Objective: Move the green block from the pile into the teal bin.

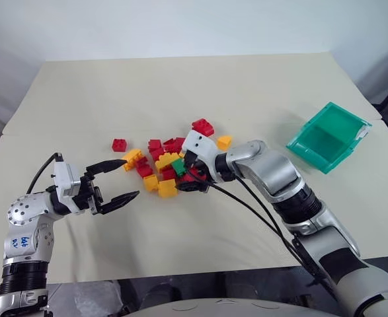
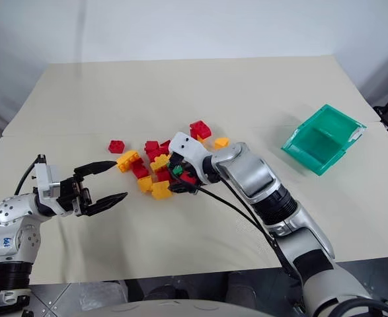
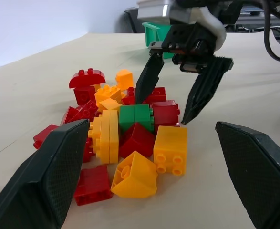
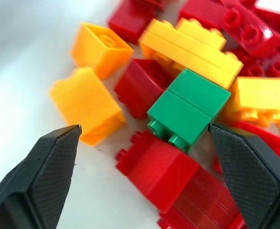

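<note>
Beige table (image 1: pixel 180 92) under everything. Teal bin (image 1: pixel 328 137) on table at my right, well apart from pile, upright with its opening facing up. Pile (image 1: pixel 164 158) of red and yellow studded bricks mid-table. My right claw (image 1: pixel 192 173) angled down over near side of pile, fingers (image 4: pixel 49 167) spread wide, nothing gripped. My left claw (image 1: pixel 117 178) near pile's left edge, off table surface, fingers apart, empty. Green block (image 4: pixel 190 107) within pile, on its side, studs showing, between my right fingertips, untouched.
</note>
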Tool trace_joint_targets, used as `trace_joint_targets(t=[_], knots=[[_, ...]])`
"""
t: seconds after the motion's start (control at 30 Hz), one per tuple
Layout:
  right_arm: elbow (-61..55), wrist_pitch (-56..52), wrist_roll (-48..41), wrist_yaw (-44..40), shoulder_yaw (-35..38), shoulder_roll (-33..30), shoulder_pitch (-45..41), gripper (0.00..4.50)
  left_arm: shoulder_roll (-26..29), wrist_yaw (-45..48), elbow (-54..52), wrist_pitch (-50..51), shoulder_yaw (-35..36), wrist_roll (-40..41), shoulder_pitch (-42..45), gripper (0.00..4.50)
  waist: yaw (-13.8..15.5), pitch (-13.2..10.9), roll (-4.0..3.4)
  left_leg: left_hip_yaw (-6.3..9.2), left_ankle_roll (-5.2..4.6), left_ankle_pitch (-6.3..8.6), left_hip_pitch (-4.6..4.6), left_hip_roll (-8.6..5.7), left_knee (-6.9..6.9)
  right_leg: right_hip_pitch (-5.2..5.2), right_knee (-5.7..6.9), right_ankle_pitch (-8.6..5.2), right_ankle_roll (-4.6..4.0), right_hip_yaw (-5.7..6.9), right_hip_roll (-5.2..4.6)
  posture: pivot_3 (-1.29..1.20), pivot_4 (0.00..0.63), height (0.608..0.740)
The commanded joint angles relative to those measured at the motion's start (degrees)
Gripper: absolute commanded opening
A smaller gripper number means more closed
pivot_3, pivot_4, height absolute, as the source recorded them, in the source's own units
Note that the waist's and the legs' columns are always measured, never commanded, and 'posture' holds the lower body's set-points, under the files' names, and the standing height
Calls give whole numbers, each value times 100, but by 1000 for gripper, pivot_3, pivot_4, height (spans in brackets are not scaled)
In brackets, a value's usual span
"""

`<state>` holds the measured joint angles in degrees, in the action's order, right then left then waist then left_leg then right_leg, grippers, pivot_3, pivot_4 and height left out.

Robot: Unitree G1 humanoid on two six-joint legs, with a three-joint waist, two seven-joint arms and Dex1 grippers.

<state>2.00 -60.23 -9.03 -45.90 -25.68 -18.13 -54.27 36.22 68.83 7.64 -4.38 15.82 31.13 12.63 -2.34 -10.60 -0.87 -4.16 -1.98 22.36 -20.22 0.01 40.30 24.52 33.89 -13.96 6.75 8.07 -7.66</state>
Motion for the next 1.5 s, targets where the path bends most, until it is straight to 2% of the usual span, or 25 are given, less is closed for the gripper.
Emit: trace_joint_targets(t=[0.03, 0.4, 0.53, 0.73, 0.77, 1.2, 1.27, 1.37, 1.5], knots=[[165, 122, -2, 138, 121, 179, -79, 4462, -21, -23, -9, -78, 102, 83, 76, 4500, 2, 0, 0, 0, 0, 0, 1, 1, 0, 0, 0, 0, 0, 0, 1, 0, 150, 740], [1315, 481, 227, 461, 12, 815, -504, 4462, -69, -78, -27, -121, 91, 57, 77, 4500, -4, 0, 0, 0, 0, 0, 1, 0, 0, 0, 1, 0, 0, 1, 2, 0, 150, 740], [1164, 499, 259, 341, -80, 712, -411, 3647, -75, -103, -82, -118, 117, 69, 27, 4500, -5, 0, 0, 0, 0, 0, 0, 0, 0, 0, 0, 0, 0, 1, 2, 0, 150, 740], [650, 470, 174, 180, 80, 365, -222, 1658, -71, -98, -142, -84, 107, 94, 9, 4500, -6, 0, 0, 1, 0, 0, -1, 1, 0, 0, -1, 0, 0, 1, 1, 0, 150, 740], [526, 498, 142, 153, 144, 292, -180, 1447, -73, -95, -158, -73, 96, 100, 14, 4500, -4, 0, 0, 1, 0, 0, -1, 1, 0, 0, -1, 0, 0, 1, 2, 0, 150, 740], [-974, 975, -853, -16, 1918, -464, 606, 1461, -260, -214, -652, 365, -542, 25, 526, 4500, 74, 0, 0, 2, -1, 0, -5, -6, 0, 0, -3, 0, 1, 1, -3, 0, 150, 740], [-1109, 1356, -870, -68, 2380, -869, 850, 1461, -430, -375, -660, 398, -811, -158, 764, 4500, 89, 0, 0, 0, -1, 0, -4, -9, 0, 0, -3, 0, 1, 1, 0, 0, 150, 740], [-1101, 1407, -774, 353, 3282, -1503, 1256, 1461, -746, -667, -714, 481, -1183, -415, 1125, 4500, 229, -1, 1, 6, -2, -1, -8, -18, 1, -2, -5, 1, 1, 6, -4, 0, 150, 740], [-914, 1420, -419, 908, 3856, -2175, 1748, 1461, -1042, -1126, -583, 600, -1432, -727, 1475, 4500, 231, -1, 1, -9, -9, -1, -9, -23, 1, -1, -10, 4, 7, -3, -5, 0, 150, 740]])
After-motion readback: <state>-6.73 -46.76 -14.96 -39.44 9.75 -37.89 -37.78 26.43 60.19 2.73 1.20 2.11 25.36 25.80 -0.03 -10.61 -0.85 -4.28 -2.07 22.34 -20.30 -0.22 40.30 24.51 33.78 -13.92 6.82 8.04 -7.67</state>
